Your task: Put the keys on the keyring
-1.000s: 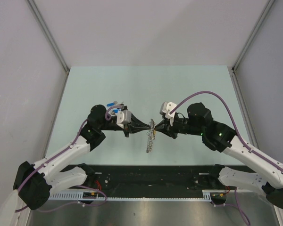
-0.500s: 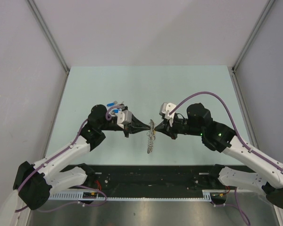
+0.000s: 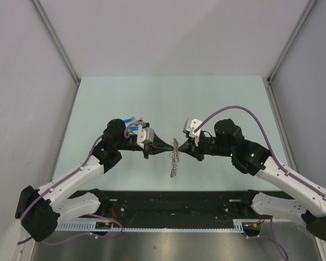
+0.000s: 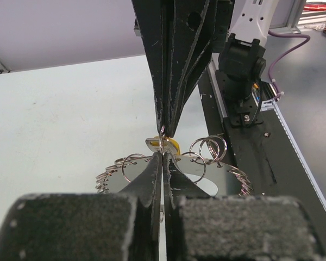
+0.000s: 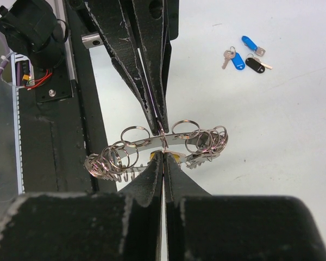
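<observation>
Both arms meet tip to tip over the middle of the pale green surface (image 3: 152, 98). The left end effector (image 3: 166, 147) has its fingers pressed together, clamped on the keyring (image 3: 174, 158). The keyring hangs between the two tips and shows edge-on from above. From the wrists we see it as a flat round metal plate crowded with small split rings, stretching out to either side of the pinch. The right end effector (image 3: 183, 148) is also closed. Its tips sit right on a yellow-headed key (image 5: 172, 157), which it appears to pinch against the plate, though we cannot make out the exact contact. In the right wrist view, three loose keys (image 5: 244, 56), two blue-headed and one black-headed, lie close together on the surface, well apart from the keyring.
</observation>
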Controlling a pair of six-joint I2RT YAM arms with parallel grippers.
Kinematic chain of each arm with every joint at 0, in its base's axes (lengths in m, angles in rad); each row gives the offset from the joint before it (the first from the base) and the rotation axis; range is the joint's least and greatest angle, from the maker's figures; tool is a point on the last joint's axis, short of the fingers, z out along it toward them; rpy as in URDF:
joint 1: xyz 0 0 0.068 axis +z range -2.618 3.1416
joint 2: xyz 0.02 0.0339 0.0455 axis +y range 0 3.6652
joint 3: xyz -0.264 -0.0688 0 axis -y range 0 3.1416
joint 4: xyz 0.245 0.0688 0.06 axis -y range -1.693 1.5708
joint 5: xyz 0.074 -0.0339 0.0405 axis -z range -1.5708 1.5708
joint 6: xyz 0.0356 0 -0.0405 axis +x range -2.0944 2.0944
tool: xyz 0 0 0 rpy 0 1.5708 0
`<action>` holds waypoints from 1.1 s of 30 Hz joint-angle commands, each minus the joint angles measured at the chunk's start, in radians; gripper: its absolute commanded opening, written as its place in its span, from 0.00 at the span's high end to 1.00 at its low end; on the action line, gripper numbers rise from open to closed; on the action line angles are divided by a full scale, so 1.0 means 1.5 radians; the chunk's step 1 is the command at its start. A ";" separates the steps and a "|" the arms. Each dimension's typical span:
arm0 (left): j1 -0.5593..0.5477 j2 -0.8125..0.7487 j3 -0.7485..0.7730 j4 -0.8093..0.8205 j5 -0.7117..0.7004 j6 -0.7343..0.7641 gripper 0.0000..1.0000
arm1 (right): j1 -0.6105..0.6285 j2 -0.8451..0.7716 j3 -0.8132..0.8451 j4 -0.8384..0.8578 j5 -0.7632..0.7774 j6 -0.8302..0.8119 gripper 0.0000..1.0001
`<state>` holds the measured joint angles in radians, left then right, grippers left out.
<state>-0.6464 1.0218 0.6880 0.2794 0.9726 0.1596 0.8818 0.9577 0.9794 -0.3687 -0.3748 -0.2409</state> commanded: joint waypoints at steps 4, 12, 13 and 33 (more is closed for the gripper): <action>-0.013 0.005 0.036 -0.041 0.017 0.044 1.00 | 0.003 0.004 0.021 0.044 -0.012 -0.007 1.00; -0.019 0.004 0.044 -0.067 0.018 0.062 1.00 | 0.004 0.010 0.030 0.037 -0.014 -0.010 1.00; -0.020 0.004 0.044 -0.069 0.018 0.063 1.00 | 0.004 0.009 0.031 0.037 -0.014 -0.011 1.00; -0.031 0.017 0.072 -0.146 0.013 0.105 1.00 | 0.016 0.033 0.064 0.014 -0.018 -0.027 1.00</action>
<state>-0.6697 1.0397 0.7490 0.0814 0.9707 0.2771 0.8894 0.9993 1.0046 -0.4225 -0.3824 -0.2668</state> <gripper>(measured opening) 0.005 0.009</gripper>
